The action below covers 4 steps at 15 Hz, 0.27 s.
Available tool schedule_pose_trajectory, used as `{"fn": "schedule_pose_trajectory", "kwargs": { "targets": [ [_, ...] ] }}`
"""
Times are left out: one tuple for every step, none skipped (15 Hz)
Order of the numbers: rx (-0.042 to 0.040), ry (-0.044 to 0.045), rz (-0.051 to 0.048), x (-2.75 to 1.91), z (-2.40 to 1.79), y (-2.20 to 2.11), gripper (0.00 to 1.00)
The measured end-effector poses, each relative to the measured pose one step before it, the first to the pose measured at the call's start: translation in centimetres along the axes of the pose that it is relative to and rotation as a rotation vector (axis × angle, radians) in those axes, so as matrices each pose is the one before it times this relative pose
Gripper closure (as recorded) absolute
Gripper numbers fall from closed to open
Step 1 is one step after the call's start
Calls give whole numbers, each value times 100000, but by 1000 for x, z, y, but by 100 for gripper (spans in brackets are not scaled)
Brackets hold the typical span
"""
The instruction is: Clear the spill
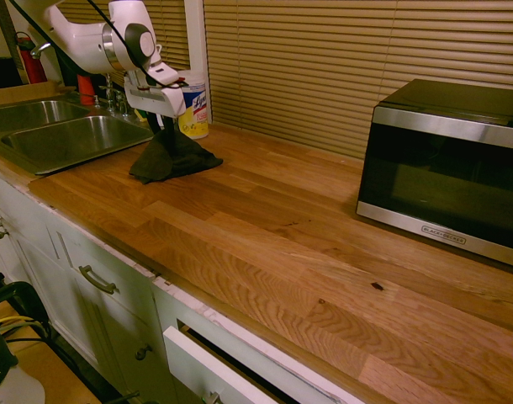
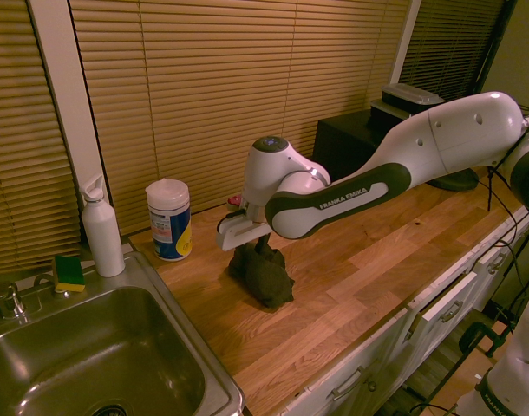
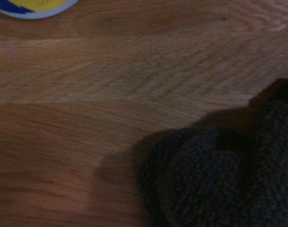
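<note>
Centrally, one dark cloth (image 1: 174, 158) lay heaped on the wooden bench (image 1: 265, 227), its peak drawn up to the fingers (image 1: 160, 120) of the single white arm. Whether the fingers gripped that peak or stood apart could not be told. One wipes canister (image 1: 193, 108) stood just behind the cloth, one two-basin sink (image 1: 38, 156) lay beside it, and one microwave (image 1: 446, 168) sat well apart. The spill could not be made out near the fingers; possibly the cloth covered it.

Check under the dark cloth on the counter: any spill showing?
No blotches show on the wooden counter around the cloth. The cloth sits bunched in a peak below the hand; whatever lies beneath it is covered.
</note>
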<state>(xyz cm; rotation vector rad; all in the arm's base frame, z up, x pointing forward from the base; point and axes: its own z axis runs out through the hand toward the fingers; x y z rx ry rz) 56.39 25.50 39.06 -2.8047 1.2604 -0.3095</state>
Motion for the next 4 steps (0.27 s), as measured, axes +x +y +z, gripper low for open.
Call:
{"fn": "schedule_pose_trajectory", "kwargs": {
  "targets": [
    [549, 999, 89, 128, -1079, 92, 0],
    [266, 1300, 177, 130, -1145, 135, 0],
    [188, 1133, -4, 127, -1142, 165, 0],
    [554, 1051, -44, 146, -1176, 161, 0]
  ]
}}
